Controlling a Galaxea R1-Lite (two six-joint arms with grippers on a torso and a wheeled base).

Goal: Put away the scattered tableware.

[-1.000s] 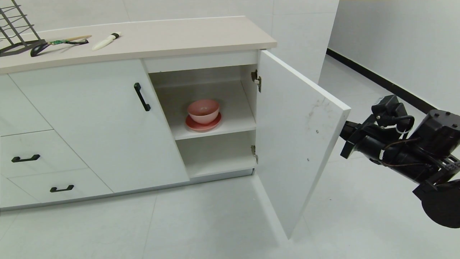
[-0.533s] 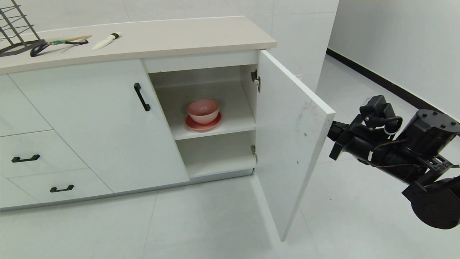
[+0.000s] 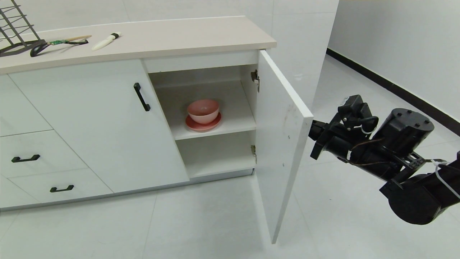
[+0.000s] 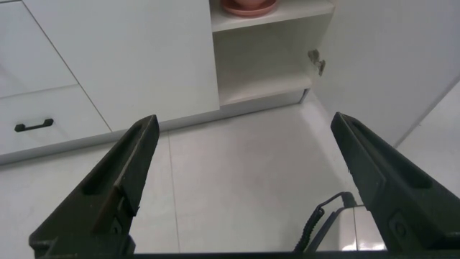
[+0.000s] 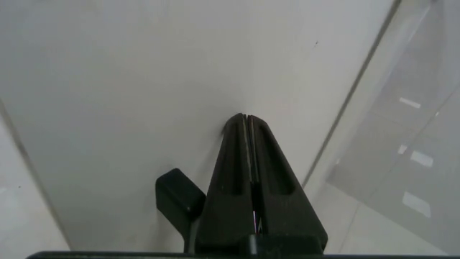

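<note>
A pink bowl (image 3: 203, 110) sits on a pink plate (image 3: 203, 125) on the upper shelf of the open cabinet; the plate's edge (image 4: 248, 7) is also in the left wrist view. The white cabinet door (image 3: 278, 144) stands about half open. My right gripper (image 5: 246, 122) is shut, its tips against the door's outer face (image 5: 144, 86); in the head view it (image 3: 312, 132) is at the door's free edge. My left gripper (image 4: 244, 129) is open with nothing in it, well above the floor in front of the cabinet.
On the countertop (image 3: 179, 36) at the back left lie a white-bladed knife (image 3: 105, 41) and a dark utensil with a wooden handle (image 3: 57, 43), beside a wire rack (image 3: 16, 30). Drawers with black handles (image 3: 25, 158) are at the left. A tiled floor (image 3: 201, 223) lies in front.
My right arm has moved left against the door, and the door has swung partway towards the cabinet. The bowl and plate have not moved.
</note>
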